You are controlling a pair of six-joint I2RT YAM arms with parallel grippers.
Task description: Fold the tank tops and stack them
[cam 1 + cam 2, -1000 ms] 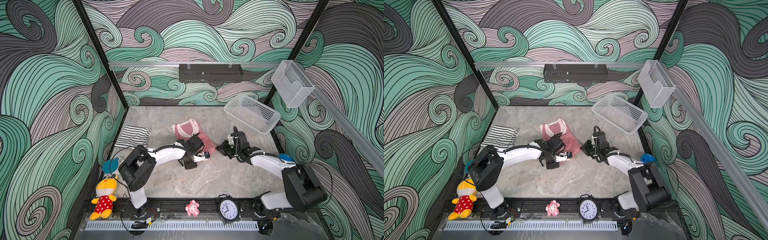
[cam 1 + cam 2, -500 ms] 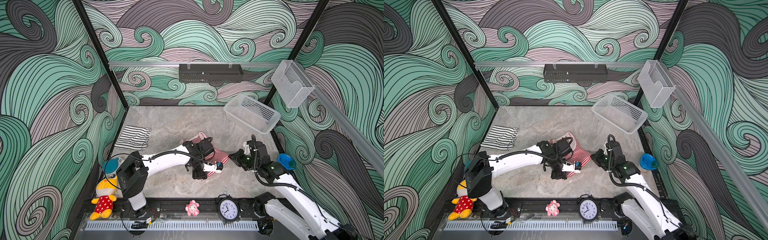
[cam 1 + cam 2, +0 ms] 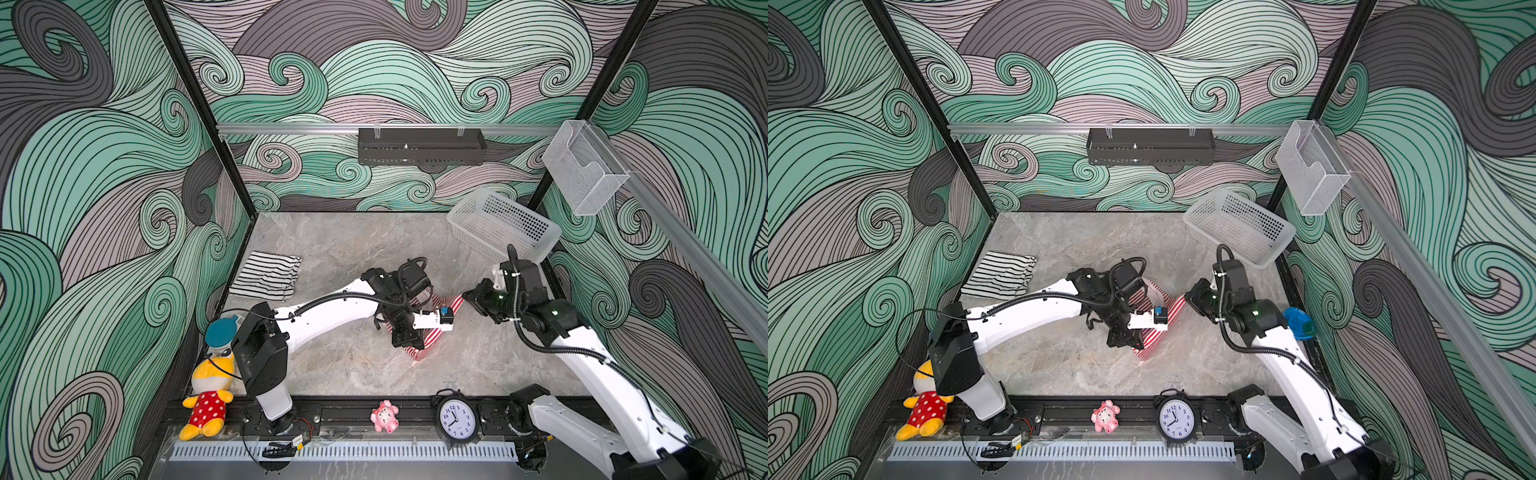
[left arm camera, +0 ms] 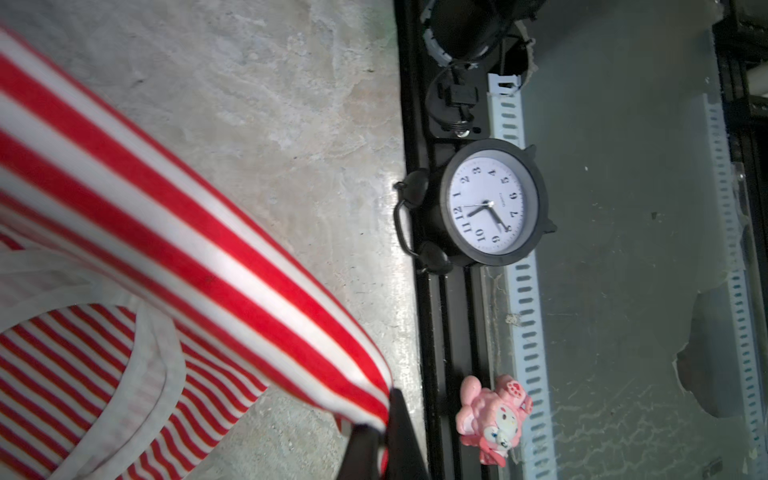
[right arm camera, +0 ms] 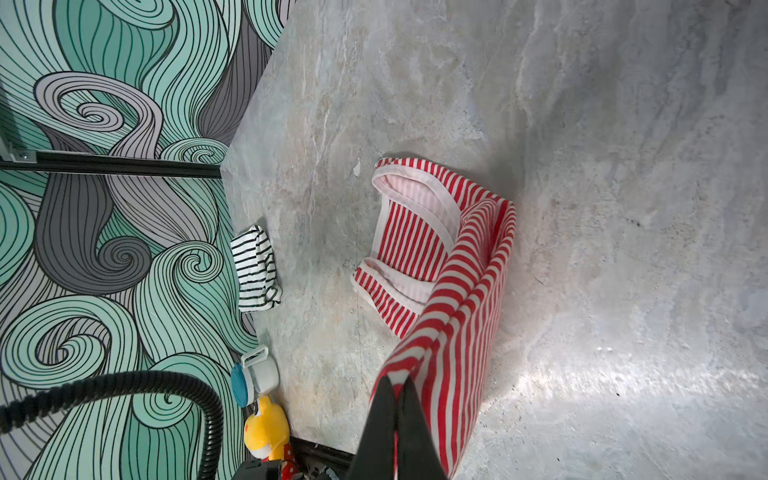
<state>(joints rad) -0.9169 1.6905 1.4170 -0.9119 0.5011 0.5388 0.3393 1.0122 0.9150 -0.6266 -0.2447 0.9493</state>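
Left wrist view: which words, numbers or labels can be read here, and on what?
"1" to "12": hour numerals on the alarm clock dial.
Small word beside the dial's centre: too small to read.
Red-and-white tank top and pink toy: no text visible.

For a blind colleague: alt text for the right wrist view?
The right gripper, shut, holds up one edge of the red-striped tank top; the strap end lies on the grey table. The black-striped tank top lies near the wall.

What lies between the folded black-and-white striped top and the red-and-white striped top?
Only bare grey tabletop, as the right wrist view shows.
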